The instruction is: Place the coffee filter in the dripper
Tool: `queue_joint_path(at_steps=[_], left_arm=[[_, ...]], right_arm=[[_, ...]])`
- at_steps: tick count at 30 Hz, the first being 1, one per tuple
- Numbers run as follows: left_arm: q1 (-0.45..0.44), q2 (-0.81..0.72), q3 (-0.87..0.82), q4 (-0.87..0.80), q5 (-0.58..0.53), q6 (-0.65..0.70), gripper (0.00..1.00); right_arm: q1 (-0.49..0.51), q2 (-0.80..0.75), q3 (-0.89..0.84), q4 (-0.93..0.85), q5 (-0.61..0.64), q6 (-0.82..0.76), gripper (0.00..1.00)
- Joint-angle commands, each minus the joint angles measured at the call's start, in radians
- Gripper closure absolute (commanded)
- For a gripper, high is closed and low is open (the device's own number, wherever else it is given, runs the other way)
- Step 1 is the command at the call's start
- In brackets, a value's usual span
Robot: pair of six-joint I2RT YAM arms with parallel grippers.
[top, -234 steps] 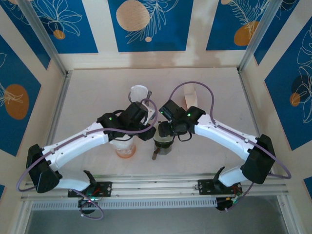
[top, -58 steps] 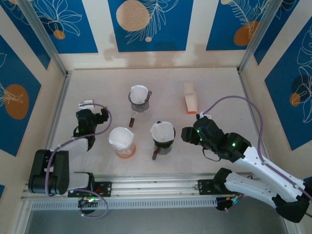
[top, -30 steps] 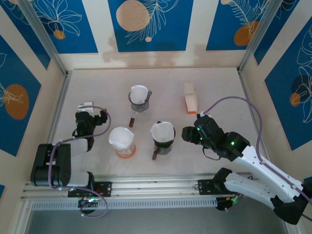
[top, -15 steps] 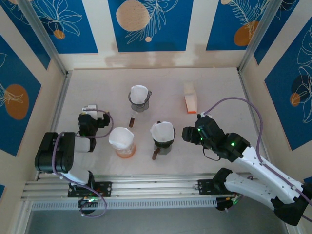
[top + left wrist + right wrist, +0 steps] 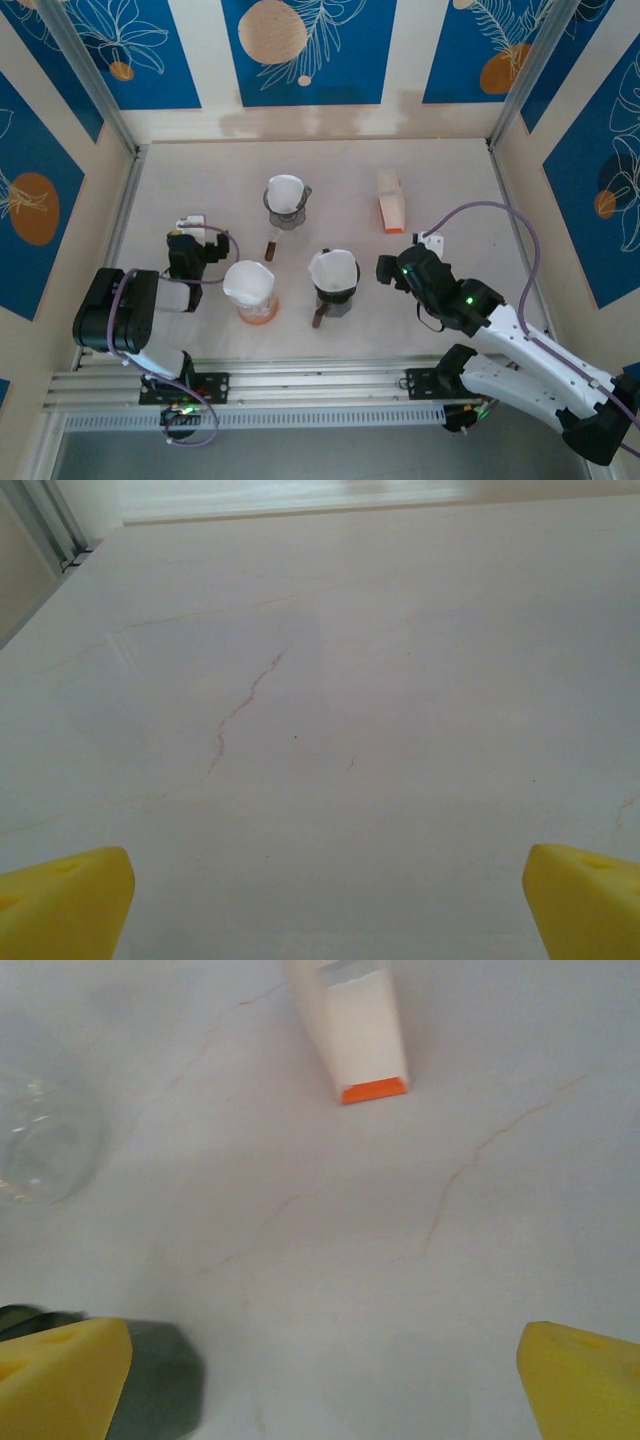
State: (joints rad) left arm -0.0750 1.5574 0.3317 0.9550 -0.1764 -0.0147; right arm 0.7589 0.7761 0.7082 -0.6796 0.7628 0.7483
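Note:
Three drippers stand mid-table, each with a white coffee filter sitting in it: a dark glass one (image 5: 285, 201) at the back, an orange-based one (image 5: 250, 291) at front left, and a dark one (image 5: 333, 276) at front right. My left gripper (image 5: 189, 238) rests left of the orange dripper, open and empty, its yellow fingertips (image 5: 62, 908) over bare table. My right gripper (image 5: 392, 268) hangs just right of the dark dripper, open and empty (image 5: 320, 1385). The dark dripper's base (image 5: 155, 1390) shows beside the right gripper's left fingertip.
A white filter box with an orange end (image 5: 391, 212) (image 5: 358, 1032) lies at the back right. A clear glass rim (image 5: 40, 1150) shows at the left of the right wrist view. A rail (image 5: 120, 215) borders the table's left edge.
The right gripper's jaws have spread wider and it has drawn back a little. The left arm has folded back toward its base, its gripper now farther from the orange dripper.

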Motion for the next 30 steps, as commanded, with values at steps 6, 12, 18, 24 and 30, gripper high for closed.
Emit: queue_joint_path(at_steps=[6, 12, 18, 24, 30], left_arm=[[-0.005, 0.007, 0.018, 0.031, -0.047, 0.021, 0.0], [-0.005, 0.008, 0.018, 0.03, -0.049, 0.022, 0.0], [-0.005, 0.007, 0.018, 0.032, -0.047, 0.022, 0.0], [-0.006, 0.007, 0.018, 0.029, -0.047, 0.022, 0.0], [-0.007, 0.007, 0.018, 0.029, -0.047, 0.022, 0.0]], right_arm=[[-0.122, -0.003, -0.055, 0.099, 0.11, 0.046, 0.01], [-0.269, 0.001, -0.105, 0.171, -0.011, -0.019, 0.01], [-0.329, 0.029, -0.156, 0.271, -0.041, -0.074, 0.01], [-0.35, 0.091, -0.172, 0.379, 0.021, -0.149, 0.01], [-0.418, 0.207, -0.169, 0.592, 0.037, -0.414, 0.01]])
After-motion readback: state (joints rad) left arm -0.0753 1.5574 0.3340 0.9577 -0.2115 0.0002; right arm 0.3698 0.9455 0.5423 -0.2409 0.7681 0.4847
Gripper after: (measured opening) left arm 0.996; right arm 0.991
